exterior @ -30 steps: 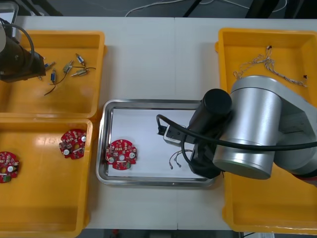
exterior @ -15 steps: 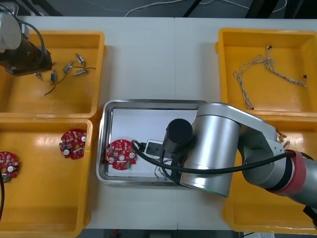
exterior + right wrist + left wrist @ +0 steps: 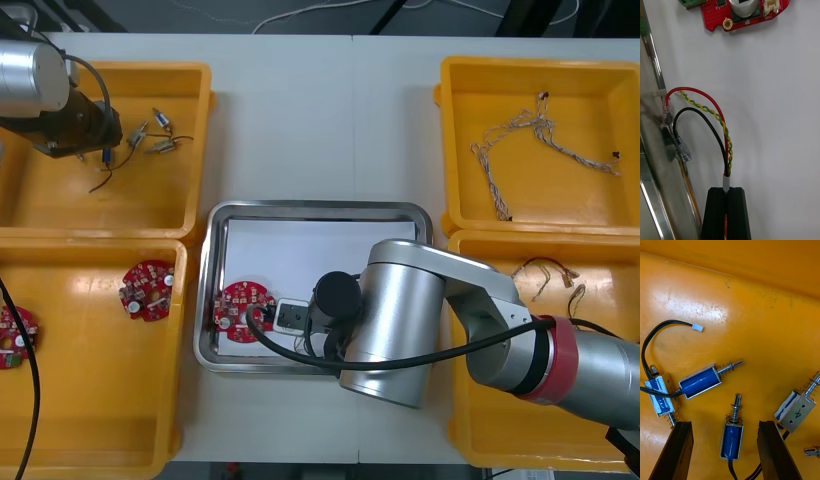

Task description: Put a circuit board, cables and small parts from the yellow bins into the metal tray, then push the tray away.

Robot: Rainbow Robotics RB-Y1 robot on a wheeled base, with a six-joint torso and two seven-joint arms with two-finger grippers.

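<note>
At the shiny metal tray (image 3: pixel 212 300)
Right end effector (image 3: pixel 727 190) pinches a red and yellow cable (image 3: pixel 721 123) inside it; left end effector (image 3: pixel 724 424), spread open, hangs far left of it.

Four rectangular yellow plastic bins (image 3: pixel 150 205): plain yellow throughout.
Shiny rectangular metal tray (image 3: pixel 212 300): silver rim, white inside.
Round red circuit board (image 3: pixel 718 17): red, with a gold-ringed hole and a white connector.
Thin multi-strand cable (image 3: pixel 720 123): one red strand, one black, a yellow-and-green twisted pair, grey sleeve.
Small silver metal parts (image 3: pixel 700 382): blue wrapping, silver springs, black leads, one white plug.
Black jaws: right gripper (image 3: pixel 727 189), left gripper (image 3: pixel 724 423).
Off-white surface (image 3: pixel 320 120).
</note>
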